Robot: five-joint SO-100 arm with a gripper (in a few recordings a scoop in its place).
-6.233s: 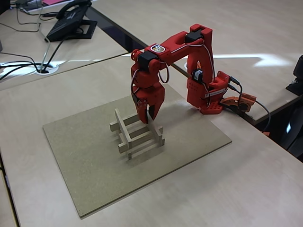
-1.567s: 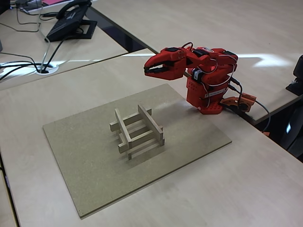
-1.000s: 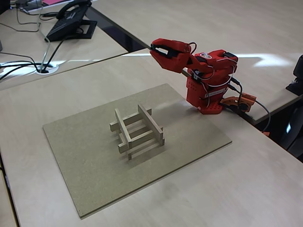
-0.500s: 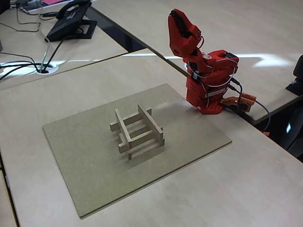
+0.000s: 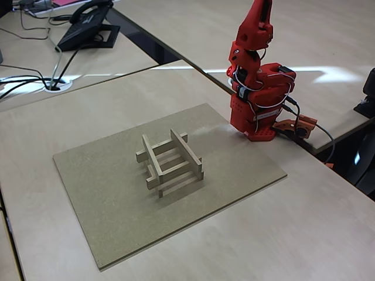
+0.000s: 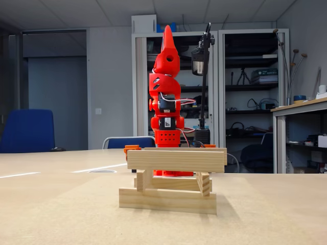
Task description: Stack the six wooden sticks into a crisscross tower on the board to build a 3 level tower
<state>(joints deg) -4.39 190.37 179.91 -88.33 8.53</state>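
In both fixed views the red arm stands folded up over its base at the far edge of the board (image 5: pixel 105 193), with the gripper (image 5: pixel 262 10) pointing straight up, well apart from the tower (image 5: pixel 170 163). In the low fixed view the gripper (image 6: pixel 167 40) tapers to a single point against the cabinet behind it, so the jaws look closed with nothing between them.

The tower sits near the middle of the board, touching nothing else. It has three levels: two sticks (image 5: pixel 181 186) lying on the board, two more across them, and a top pair running crosswise again. From the low view the tower (image 6: pixel 173 179) shows one long stick along the bottom, the ends of the middle pair above it, and a long top stick (image 6: pixel 176 160) lying flat and level across them. All six sticks are in the stack; none lie loose on the board.

The board (image 6: pixel 61 214) rests on a pale desk (image 5: pixel 316 234). A black phone (image 5: pixel 88 26) and some cables lie on the next desk, at the upper left of the high view
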